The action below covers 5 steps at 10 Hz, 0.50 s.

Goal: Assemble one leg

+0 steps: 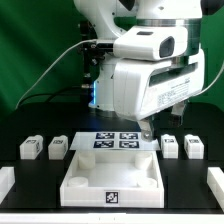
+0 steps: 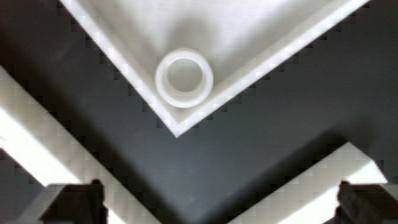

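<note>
Four small white legs with tags stand on the black table. Two are at the exterior view's left (image 1: 31, 148) (image 1: 58, 147) and two at its right (image 1: 170, 147) (image 1: 194, 146). My gripper (image 1: 146, 133) hangs by the near right corner of the large white tray-like piece (image 1: 75, 182), apart from every leg. In the wrist view my gripper (image 2: 217, 205) is open and empty, its dark fingertips (image 2: 71, 200) wide apart. Between and beyond them lies a white pointed corner of the tray (image 2: 125, 30) with a round socket (image 2: 185, 78). No leg shows in the wrist view.
The marker board (image 1: 115, 140) lies just behind the tray, under the arm. White blocks sit at the table's front left (image 1: 5, 181) and front right (image 1: 213, 185). A green backdrop stands behind, and cables hang at the arm's left.
</note>
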### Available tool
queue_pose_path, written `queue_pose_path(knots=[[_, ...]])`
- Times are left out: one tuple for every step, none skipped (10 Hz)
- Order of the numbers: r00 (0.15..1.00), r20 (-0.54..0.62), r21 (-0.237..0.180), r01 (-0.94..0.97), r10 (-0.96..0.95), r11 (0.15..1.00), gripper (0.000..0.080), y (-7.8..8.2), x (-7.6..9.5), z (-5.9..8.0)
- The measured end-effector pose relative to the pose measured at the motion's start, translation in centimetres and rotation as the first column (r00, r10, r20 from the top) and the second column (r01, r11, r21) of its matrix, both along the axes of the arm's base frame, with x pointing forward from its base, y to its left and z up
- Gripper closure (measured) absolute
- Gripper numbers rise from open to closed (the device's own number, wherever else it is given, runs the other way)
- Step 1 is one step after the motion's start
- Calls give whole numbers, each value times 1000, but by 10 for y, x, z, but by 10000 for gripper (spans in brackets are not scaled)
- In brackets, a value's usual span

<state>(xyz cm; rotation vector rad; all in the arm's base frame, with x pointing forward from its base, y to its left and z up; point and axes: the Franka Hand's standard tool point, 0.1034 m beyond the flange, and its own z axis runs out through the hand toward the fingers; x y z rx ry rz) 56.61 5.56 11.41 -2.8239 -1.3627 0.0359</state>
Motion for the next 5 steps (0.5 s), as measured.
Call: queue_pose_path(knots=[[1000, 0, 0, 0, 0, 1000, 150, 0, 0, 0], [1000, 0, 0, 0, 0, 1000, 150, 0, 0, 0], [1000, 0, 0, -18, 18, 1000, 150, 0, 0, 0], [999, -2, 1, -47, 47, 999, 150, 0, -1, -1], [997, 10, -9, -78, 78, 997, 150, 4, -12, -4]])
